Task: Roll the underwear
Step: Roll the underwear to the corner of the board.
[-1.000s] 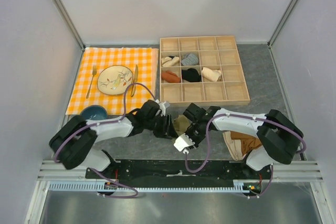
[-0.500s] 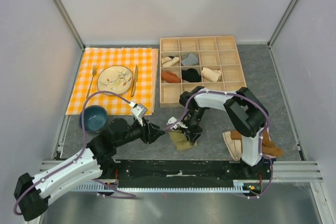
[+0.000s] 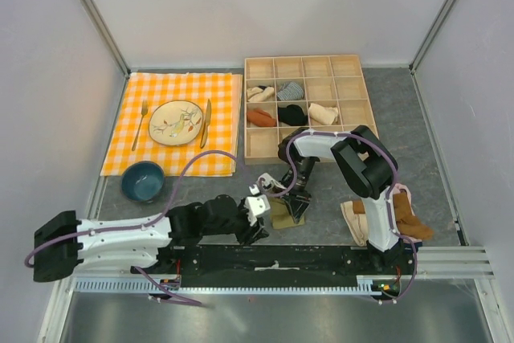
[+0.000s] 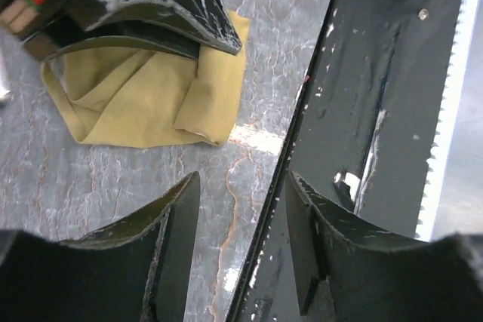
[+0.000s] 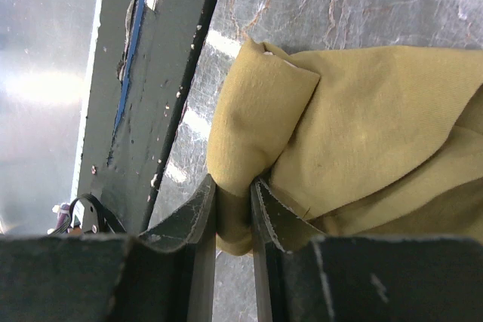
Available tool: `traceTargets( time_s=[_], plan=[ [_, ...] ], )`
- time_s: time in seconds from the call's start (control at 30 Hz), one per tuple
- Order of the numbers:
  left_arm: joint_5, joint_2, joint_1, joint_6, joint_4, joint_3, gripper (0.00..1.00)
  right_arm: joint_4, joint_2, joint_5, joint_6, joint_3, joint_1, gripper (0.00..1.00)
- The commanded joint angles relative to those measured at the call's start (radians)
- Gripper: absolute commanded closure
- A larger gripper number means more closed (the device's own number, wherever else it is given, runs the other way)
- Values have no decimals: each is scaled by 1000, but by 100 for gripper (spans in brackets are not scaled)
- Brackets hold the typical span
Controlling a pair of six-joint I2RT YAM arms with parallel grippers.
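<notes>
"The olive-khaki soft fabric underwear point(image 3: 281, 216), where does it lie?"

"It lies crumpled and partly folded on the grey marbled table point(image 3: 337, 190), a little in front of the left front corner of the pale wooden compartment box point(image 3: 313, 155), on the side toward the arm bases."

"And the right gripper point(image 5: 232, 201)?"

"It is there too, in front of that box. Its two dark fingers are pinched on a thick fold at the edge of the cloth."

"The left gripper point(image 4: 241, 182)?"

"It is farther from the box, low over the table by the black base rail point(image 3: 277, 259). Its jaws stand apart with nothing between them, clear of the cloth."
</notes>
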Motion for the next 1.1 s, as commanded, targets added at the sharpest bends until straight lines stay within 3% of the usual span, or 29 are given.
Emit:
traceTargets(
  time_s=[0.0, 0.3, 0.9, 1.0, 1.07],
  plan=[
    [-70, 161, -66, 170, 77, 104, 44, 22, 26, 44, 15, 13, 6, 78],
    [-150, 359, -83, 236, 229, 138, 41, 22, 37, 50, 22, 19, 6, 77],
    [-208, 620, -83, 248, 210, 238, 40, 21, 37, 58, 24, 10, 6, 77],
    [-221, 633, -83, 230, 178, 250, 48, 21, 35, 55, 24, 7, 6, 76],
    [-212, 644, -83, 208, 145, 258, 65, 21, 26, 55, 24, 7, 5, 75]
  ],
)
